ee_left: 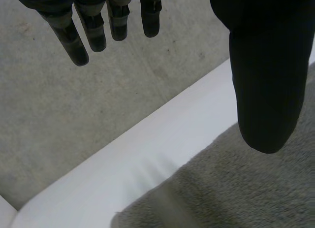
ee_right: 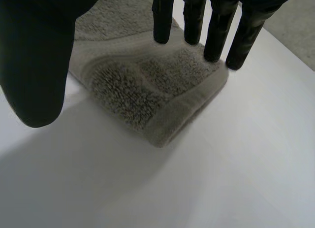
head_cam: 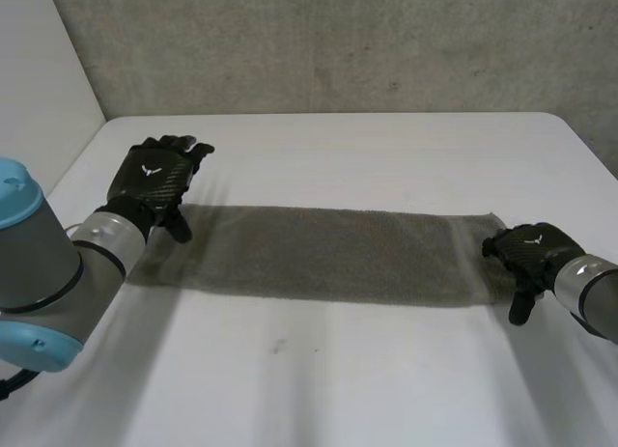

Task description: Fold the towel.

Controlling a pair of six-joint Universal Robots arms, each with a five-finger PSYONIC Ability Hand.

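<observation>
Right hand [head_cam: 529, 246] at end of towel [head_cam: 319, 254], contact uncertain.

We see a white worktop [head_cam: 367, 370] with one thing lying on it, a grey towel [head_cam: 319, 254] spread flat as a long strip (its pile thick and looped). One short end lies under the left hand [head_cam: 153, 177], and the other lies beneath the fingertips of the right hand [head_cam: 529, 246].

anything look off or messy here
Nothing much stands out. The towel lies flat in a long strip across the table, with no bunching. The one small oddity is a faint dark smudge on the table in front of it.
</observation>
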